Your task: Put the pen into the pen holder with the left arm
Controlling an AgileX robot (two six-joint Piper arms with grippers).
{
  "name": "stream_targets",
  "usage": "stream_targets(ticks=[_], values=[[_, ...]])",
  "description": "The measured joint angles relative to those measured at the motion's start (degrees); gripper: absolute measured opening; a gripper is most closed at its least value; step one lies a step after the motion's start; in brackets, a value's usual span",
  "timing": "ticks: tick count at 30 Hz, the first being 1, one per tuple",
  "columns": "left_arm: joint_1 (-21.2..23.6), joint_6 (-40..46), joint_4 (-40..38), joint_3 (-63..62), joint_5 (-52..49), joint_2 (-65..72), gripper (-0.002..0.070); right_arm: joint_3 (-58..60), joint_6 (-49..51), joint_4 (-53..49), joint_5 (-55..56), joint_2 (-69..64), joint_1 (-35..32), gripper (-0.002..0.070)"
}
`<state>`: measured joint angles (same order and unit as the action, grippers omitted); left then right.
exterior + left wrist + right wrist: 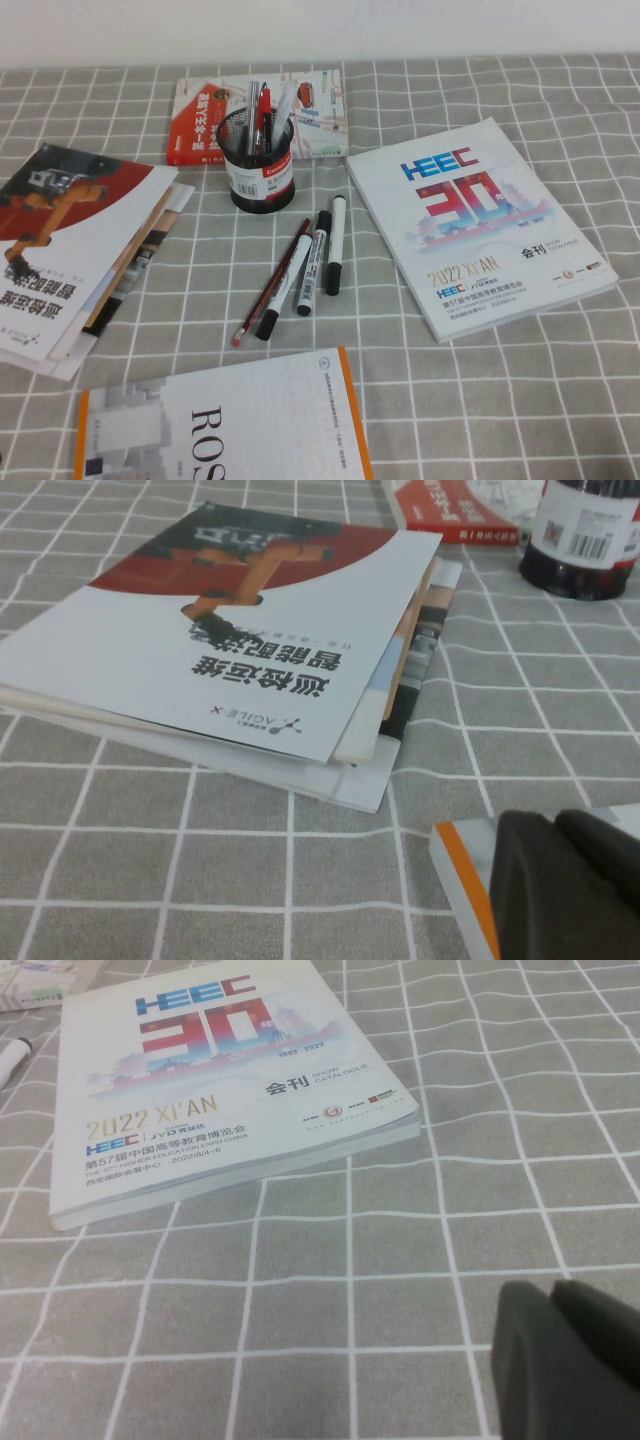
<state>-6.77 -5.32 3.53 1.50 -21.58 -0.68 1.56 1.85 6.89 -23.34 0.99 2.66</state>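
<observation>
Your red pen (264, 118) already stands upright in the black wire-mesh pen holder (261, 168), among other pens. The holder, its white label facing near, sits upright on the surface at the far side, left of centre

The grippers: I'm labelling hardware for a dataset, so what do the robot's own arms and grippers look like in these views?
Only a little shows. The left gripper appears in the left wrist view as rounded matte black fingers with a thin seam between them. The right gripper looks the same in the right wrist view: dark, smooth, rounded. No cables, markings or arm links are visible, and neither arm appears in the high view.
</observation>
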Motion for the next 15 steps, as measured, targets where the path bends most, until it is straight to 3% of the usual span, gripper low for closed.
stream_targets(ticks=[15], values=[[0.0,0.6,0.0,0.0,-0.4,0.0,0.0,0.0,0.0,0.0,0.0,0.0,0.0,-0.0015]])
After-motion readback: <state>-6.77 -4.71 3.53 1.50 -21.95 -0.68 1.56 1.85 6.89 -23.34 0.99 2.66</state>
